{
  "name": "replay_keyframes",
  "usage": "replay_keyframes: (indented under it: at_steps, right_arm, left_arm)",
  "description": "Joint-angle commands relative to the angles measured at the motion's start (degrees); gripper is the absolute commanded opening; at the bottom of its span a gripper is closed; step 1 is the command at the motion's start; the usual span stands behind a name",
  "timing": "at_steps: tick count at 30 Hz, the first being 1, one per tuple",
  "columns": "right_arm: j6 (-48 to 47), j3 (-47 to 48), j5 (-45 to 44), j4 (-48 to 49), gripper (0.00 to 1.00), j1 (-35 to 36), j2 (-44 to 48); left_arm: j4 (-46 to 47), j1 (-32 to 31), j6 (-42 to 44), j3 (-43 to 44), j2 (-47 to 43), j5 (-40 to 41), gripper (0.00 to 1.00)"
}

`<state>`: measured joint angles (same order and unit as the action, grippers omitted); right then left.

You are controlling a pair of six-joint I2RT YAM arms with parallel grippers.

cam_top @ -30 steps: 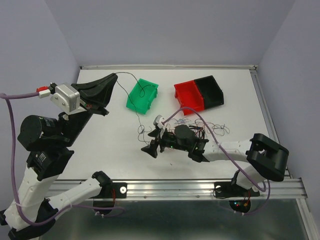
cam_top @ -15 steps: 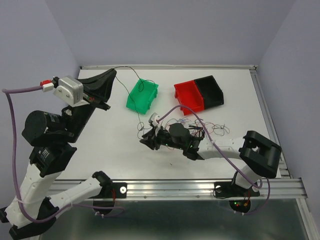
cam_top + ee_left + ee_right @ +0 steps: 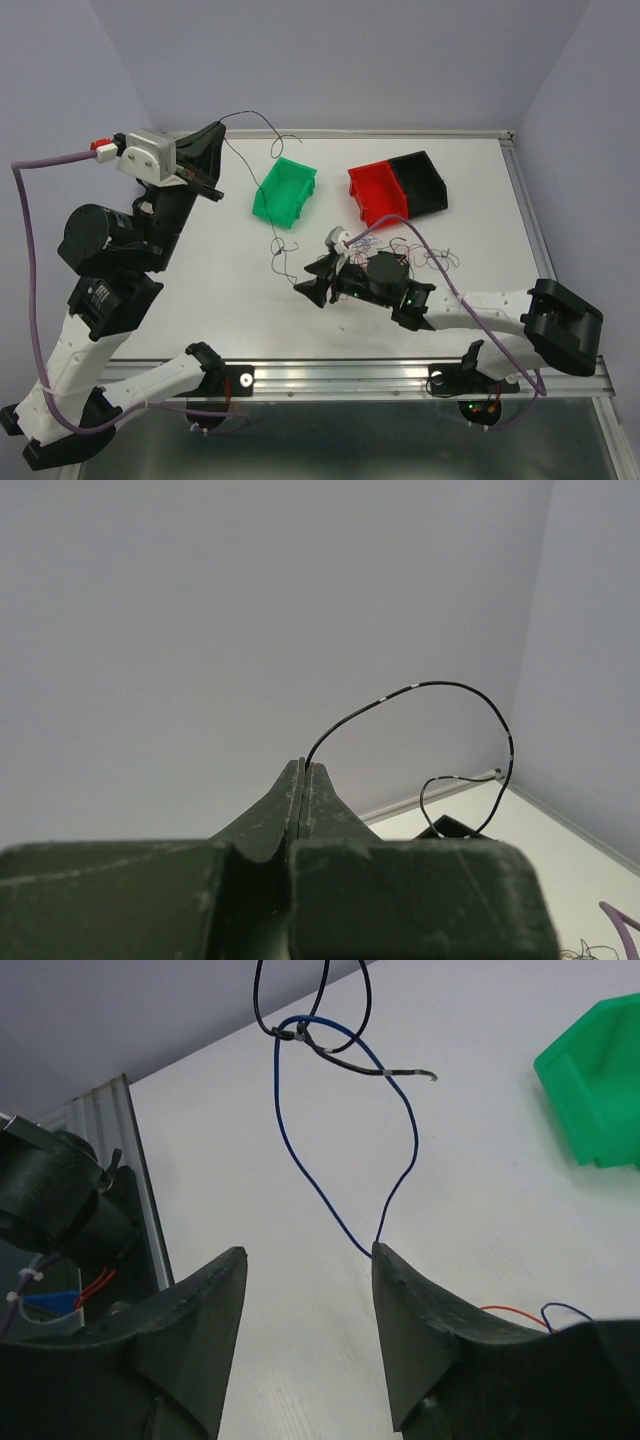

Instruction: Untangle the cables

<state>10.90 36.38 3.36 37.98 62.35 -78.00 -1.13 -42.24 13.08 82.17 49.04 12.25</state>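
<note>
One green bin (image 3: 285,190), one red bin (image 3: 372,197), one black bin (image 3: 420,180), two arms (image 3: 100,290) (image 3: 480,310).

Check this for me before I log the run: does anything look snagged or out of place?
Yes. The thin black wire pinched in the shut left gripper is caught on a thin blue wire, which runs down to the open right gripper, touching one fingertip, unclamped. So the black strand is not free yet.

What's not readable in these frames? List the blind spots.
- Top external: cable pile, strands too thin to count or trace.
- Right wrist: blue wire reaches one finger of the open right gripper; contact unclear. The black wire is cut off by the top edge.
- Left wrist: left gripper pinches the black wire; its lower run hides behind the gripper's body.
</note>
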Motion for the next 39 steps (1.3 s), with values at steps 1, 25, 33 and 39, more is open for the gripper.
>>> replay_keyframes:
  at_steps: [1,25,33,39]
  right_arm:
    - [-2.0,-0.4,-0.5,2.3,0.60,0.4,-0.6]
    - [-6.1,10.9,-4.5,1.4,0.03,0.4,-13.1]
    - [-0.3,6.9,-5.1,-2.2,0.00,0.4,-5.3]
    - [5.2,1.8,-9.5,-10.8,0.01,0.4,6.3]
  left_arm:
    - [2.5,0.3,-0.9,3.7,0.4,-0.5,0.00]
    - [1.2,0.3,-2.5,4.4,1.3,-1.6,0.00]
    - [3.7,0.3,1.6,4.0,3.4,5.2,0.00]
    - [8.1,0.4,6.8,1.2,4.3,15.3,0.00]
